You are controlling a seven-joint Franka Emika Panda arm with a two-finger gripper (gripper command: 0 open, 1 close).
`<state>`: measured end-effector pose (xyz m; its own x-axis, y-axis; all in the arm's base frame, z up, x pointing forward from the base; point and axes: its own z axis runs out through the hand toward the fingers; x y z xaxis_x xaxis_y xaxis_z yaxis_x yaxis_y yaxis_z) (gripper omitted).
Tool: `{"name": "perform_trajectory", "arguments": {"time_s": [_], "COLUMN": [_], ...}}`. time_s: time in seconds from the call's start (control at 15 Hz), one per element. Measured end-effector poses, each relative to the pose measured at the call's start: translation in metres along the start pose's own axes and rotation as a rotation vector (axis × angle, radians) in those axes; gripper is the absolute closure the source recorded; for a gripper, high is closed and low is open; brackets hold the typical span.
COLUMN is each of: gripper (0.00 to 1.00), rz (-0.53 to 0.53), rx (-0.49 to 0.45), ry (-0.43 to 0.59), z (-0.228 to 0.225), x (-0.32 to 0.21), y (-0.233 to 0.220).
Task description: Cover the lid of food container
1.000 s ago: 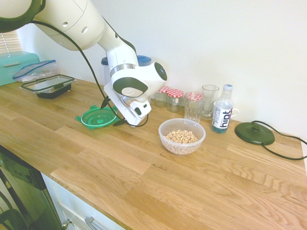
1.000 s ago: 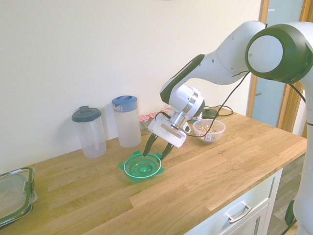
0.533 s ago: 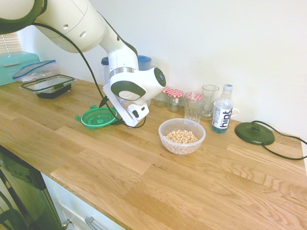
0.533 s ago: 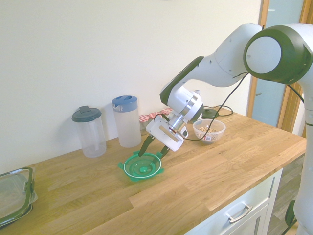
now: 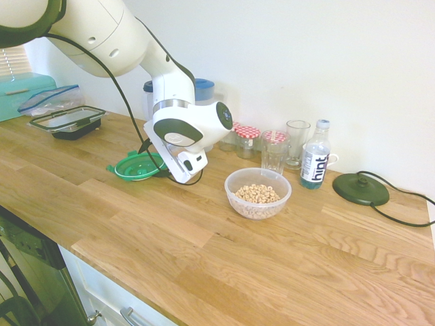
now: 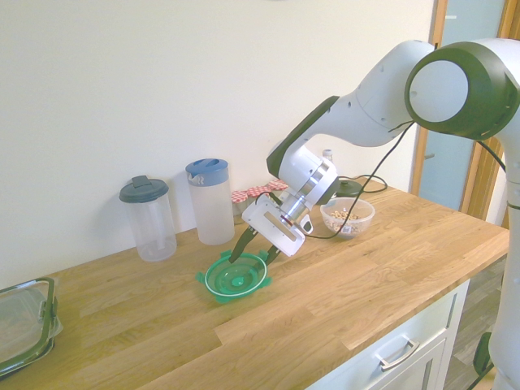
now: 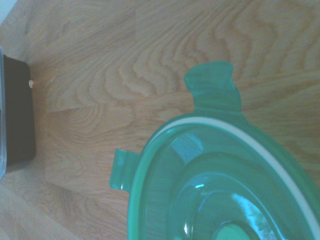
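Observation:
The round green lid (image 5: 136, 167) (image 6: 236, 278) with its white ring lies on the wooden counter, left of the food container in the first exterior view. My gripper (image 5: 155, 161) (image 6: 253, 253) is low over the lid's edge nearest the bowl, open, one dark finger on each side of the rim. In the wrist view the lid (image 7: 220, 190) is close, with two clip tabs showing. The food container (image 5: 257, 193) (image 6: 348, 215), a clear round bowl of cereal rings, stands uncovered on the counter a short way from the lid.
A black-rimmed rectangular container (image 5: 68, 121) (image 6: 20, 325) and a clear blue-edged zip bag sit far beyond the lid. Two lidded pitchers (image 6: 146, 218) (image 6: 210, 199), jam jars (image 5: 243, 139), glasses (image 5: 275, 151), a water bottle (image 5: 315, 163) and a dark kettle base (image 5: 361, 188) line the wall.
The gripper has slid a little toward the lid, so its open fingers now straddle the rim. The lid and bowl stay where they were.

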<state>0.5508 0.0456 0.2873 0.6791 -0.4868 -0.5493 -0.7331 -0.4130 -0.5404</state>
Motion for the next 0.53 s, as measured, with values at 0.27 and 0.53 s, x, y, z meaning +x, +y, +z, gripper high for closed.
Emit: {"name": "perform_trajectory", "arguments": {"time_s": [0.27,0.53], "gripper": [1.00,1.00], "rz": [0.013,0.026], "rx": [-0.005,-0.010], "ry": [-0.001,-0.003], "z": [0.004,0.005], "x": [0.000,0.002], "y": [0.007,0.016]}}
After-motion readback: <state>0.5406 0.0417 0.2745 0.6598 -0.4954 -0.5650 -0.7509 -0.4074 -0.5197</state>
